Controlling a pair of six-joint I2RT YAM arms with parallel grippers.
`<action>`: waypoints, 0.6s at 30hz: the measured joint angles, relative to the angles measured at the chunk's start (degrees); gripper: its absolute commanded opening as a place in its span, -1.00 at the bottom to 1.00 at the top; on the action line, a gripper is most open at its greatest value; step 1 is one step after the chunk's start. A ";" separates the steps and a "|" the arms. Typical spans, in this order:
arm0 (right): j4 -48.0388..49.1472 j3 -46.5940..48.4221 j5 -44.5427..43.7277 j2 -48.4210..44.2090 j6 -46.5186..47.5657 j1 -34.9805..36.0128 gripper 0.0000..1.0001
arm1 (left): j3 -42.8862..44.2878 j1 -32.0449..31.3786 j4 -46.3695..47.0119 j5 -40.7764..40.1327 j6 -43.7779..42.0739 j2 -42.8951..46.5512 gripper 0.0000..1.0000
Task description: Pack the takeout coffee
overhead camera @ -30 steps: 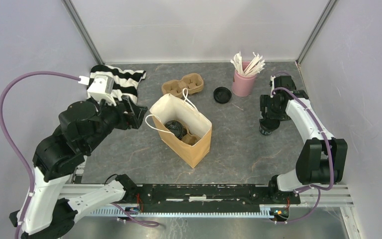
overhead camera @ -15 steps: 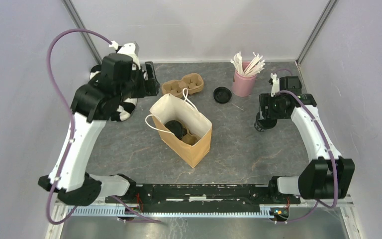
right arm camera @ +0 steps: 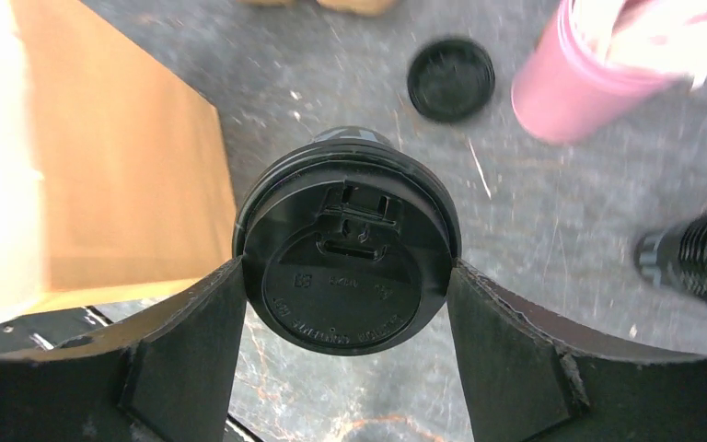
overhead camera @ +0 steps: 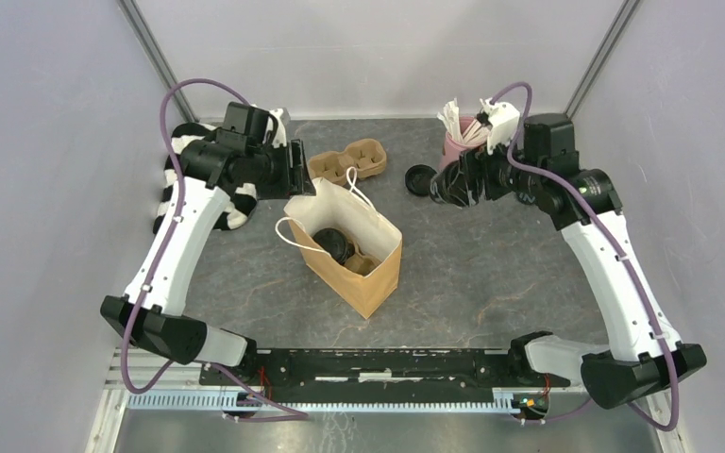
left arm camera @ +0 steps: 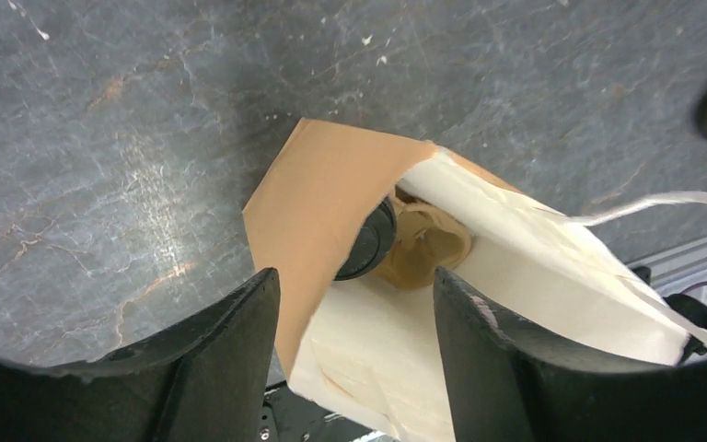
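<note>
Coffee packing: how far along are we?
Done: one cup sits in the bag. In hand: the right end effector grips the second cup above the table. Remaining: lower it into the bag, over which the left end effector hovers open.

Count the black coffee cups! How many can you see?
3. One cup sits inside the brown paper bag; another cup is gripped by the right gripper, and a third is on the table at the right. More could hide deeper in the bag.
</note>
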State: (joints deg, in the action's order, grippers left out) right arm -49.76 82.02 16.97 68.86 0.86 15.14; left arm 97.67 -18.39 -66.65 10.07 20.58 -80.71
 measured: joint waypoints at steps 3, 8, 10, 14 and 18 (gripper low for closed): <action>-0.55 6.21 1.64 0.68 0.42 1.84 0.31 | -3.37 0.00 1.14 0.09 -0.76 -0.72 0.16; -0.15 15.80 6.56 1.46 0.57 5.38 0.28 | -8.04 0.00 4.02 -2.36 -0.79 -1.05 -0.26; 0.55 18.64 8.79 2.19 0.46 7.52 0.26 | -9.51 0.00 5.55 -3.06 -0.42 -0.85 -0.35; 1.44 23.98 11.56 5.73 -0.04 13.99 0.24 | -14.01 -0.33 8.57 -5.49 2.36 1.68 -0.49; 2.54 28.22 12.09 10.49 -1.60 20.55 0.23 | -18.03 -1.44 9.51 -7.56 6.91 6.69 -0.52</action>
State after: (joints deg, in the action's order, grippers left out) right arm -47.22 110.24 29.06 79.35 -0.73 35.68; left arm 79.64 -19.84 -57.14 2.50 27.49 -74.02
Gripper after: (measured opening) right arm 0.789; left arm 0.246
